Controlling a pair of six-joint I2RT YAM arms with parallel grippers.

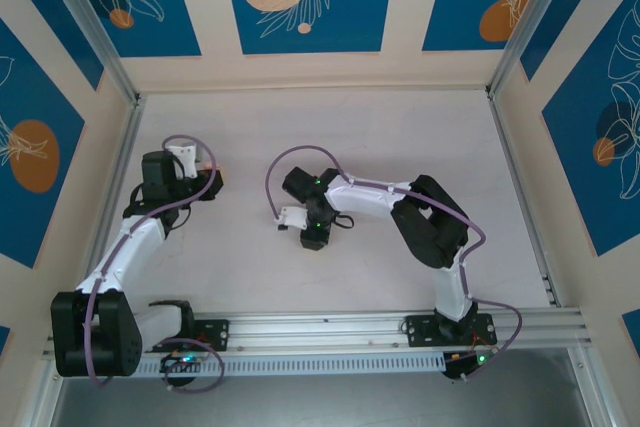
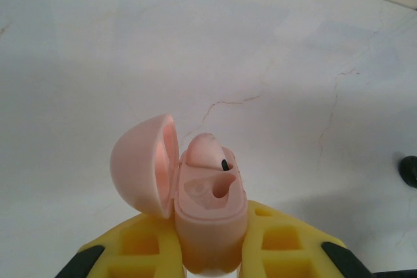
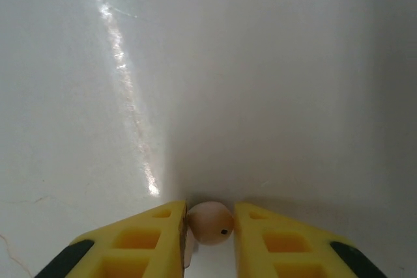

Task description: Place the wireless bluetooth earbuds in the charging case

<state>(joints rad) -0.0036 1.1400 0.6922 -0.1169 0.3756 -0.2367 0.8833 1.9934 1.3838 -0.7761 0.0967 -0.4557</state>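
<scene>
Your left gripper (image 2: 212, 255) is clenching the charging case (image 2: 210, 216) upright at the left, lid (image 2: 144, 164) open, one earbud (image 2: 203, 150) seated, so the empty socket is facing up. Your right gripper (image 3: 210, 229), further right, is about to grasp the second earbud (image 3: 210, 222).

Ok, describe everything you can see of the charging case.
The charging case is a small, smooth, pale pink capsule, plastic by its look. Its domed lid is hinged open to the left. One pink earbud with a black spot sits in one socket; the other socket is empty. The left gripper pinches its lower body, the white marbled table behind it.
</scene>
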